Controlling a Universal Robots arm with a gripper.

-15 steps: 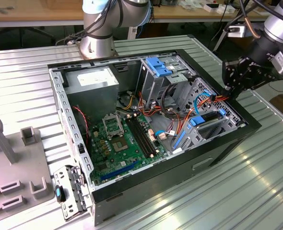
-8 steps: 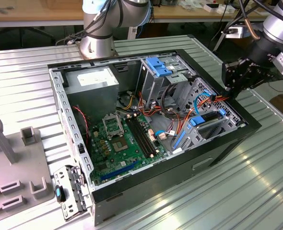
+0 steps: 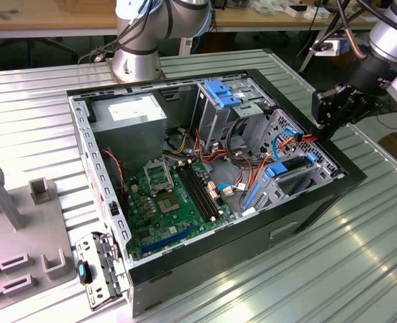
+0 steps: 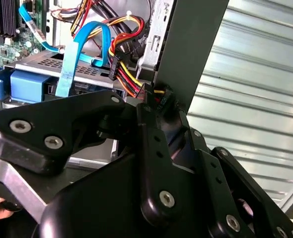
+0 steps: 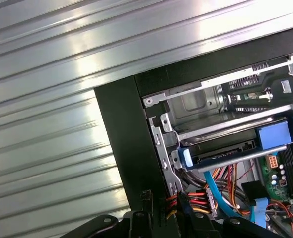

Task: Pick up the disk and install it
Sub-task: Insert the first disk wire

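Exterior view: gripper [image 3: 323, 124], closure indeterminable, at case [image 3: 346, 171] rim beside cables [image 3: 299, 138]; disk [image 3: 293, 165] sits inside nearby; judged best approached squarely, keeping clear of them.

Arm [image 3: 390, 37] cut off by exterior view's edge, disk [image 5: 231, 148] mostly hidden inside cage [image 5: 201, 101]

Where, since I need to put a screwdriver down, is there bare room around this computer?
The ribbed table is bare beside the case toward the exterior view's right. Crowded: the cables inside, by the gripper; grey fixtures take the exterior view's left.
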